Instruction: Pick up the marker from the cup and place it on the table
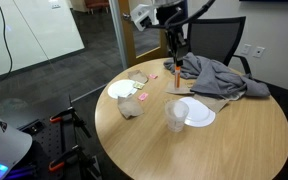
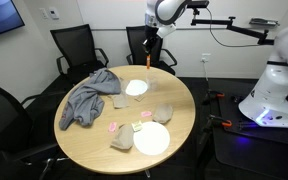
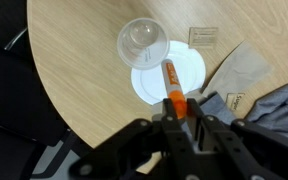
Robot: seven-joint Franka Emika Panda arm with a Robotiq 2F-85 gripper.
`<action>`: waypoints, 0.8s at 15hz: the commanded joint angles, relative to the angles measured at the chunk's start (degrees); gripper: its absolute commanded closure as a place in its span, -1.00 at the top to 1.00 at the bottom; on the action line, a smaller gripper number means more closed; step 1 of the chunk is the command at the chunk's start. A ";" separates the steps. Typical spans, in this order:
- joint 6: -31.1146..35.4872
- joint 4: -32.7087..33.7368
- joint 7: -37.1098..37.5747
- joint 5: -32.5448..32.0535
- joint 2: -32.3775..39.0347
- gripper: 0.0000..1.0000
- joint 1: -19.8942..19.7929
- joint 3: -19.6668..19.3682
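Note:
My gripper (image 3: 181,108) is shut on the orange-red marker (image 3: 170,85), which sticks out from between the fingers. In both exterior views the gripper (image 1: 175,44) (image 2: 149,42) hangs high above the round light-wood table (image 1: 234,145) (image 2: 89,140), with the marker (image 1: 175,68) pointing down. The clear plastic cup (image 3: 142,42) (image 1: 175,115) (image 2: 152,87) stands upright and empty beside a white plate (image 3: 184,72), below the gripper.
A grey cloth (image 1: 219,78) (image 2: 89,97) lies bunched on the table near the plate. A second white plate (image 1: 122,89) (image 2: 151,139) and crumpled paper (image 1: 132,107) lie farther off. Paper packets (image 3: 203,35) lie by the plate. Black chairs (image 2: 72,45) ring the table.

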 commanded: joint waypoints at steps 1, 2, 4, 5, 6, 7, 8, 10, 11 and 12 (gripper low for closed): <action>-1.16 -0.39 -1.43 0.09 -1.77 -0.91 0.99 1.73; -1.30 -0.10 -1.56 0.14 -1.38 -0.91 1.27 2.24; -1.67 0.52 -2.04 0.42 -0.54 -0.91 2.00 3.32; -1.90 0.98 -2.53 0.79 0.01 -0.91 2.36 3.98; -1.96 1.22 -3.38 1.35 0.46 -0.91 2.60 4.65; -2.04 1.14 -4.59 2.00 0.69 -0.91 2.88 5.37; -1.92 1.34 -5.78 2.50 1.30 -0.91 3.06 5.93; -2.36 2.26 -7.90 3.30 2.87 -0.91 3.56 7.14; -2.46 2.78 -9.00 3.64 3.76 -0.91 3.67 7.68; -2.84 3.35 -10.12 4.24 4.62 -0.91 3.76 8.26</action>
